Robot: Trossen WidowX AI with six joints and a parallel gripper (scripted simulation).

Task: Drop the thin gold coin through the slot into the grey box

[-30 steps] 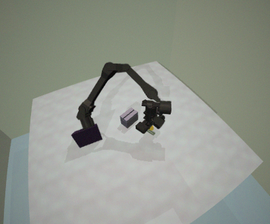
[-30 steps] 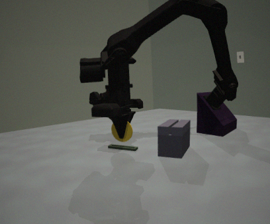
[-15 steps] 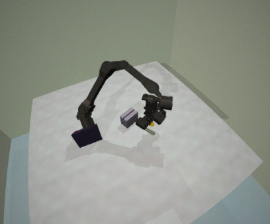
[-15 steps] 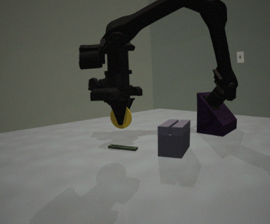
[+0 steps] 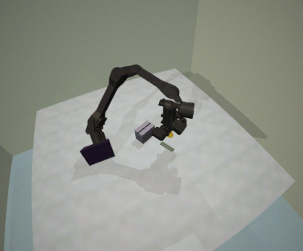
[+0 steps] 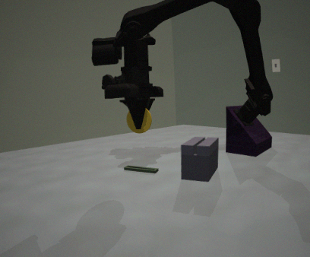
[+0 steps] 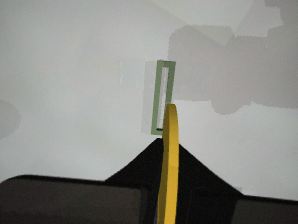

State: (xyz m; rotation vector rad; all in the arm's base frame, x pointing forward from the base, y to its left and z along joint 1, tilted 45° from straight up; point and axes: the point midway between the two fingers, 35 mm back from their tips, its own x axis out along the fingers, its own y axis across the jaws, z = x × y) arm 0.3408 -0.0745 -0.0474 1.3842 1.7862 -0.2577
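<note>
I've got the gripper clenched on the coin, flat faces pinched, disc upright and hanging in the air above the holder, which sits bare on the counter. Coin looks rigid, light and probably slick, so I'd judge the face pinch reaching well past the middle is right; any tilt risks jamming. Box stands just beside the holder, mid-counter, well clear of every edge. Counter is pale, matte and flat; walls are plain green.
</note>
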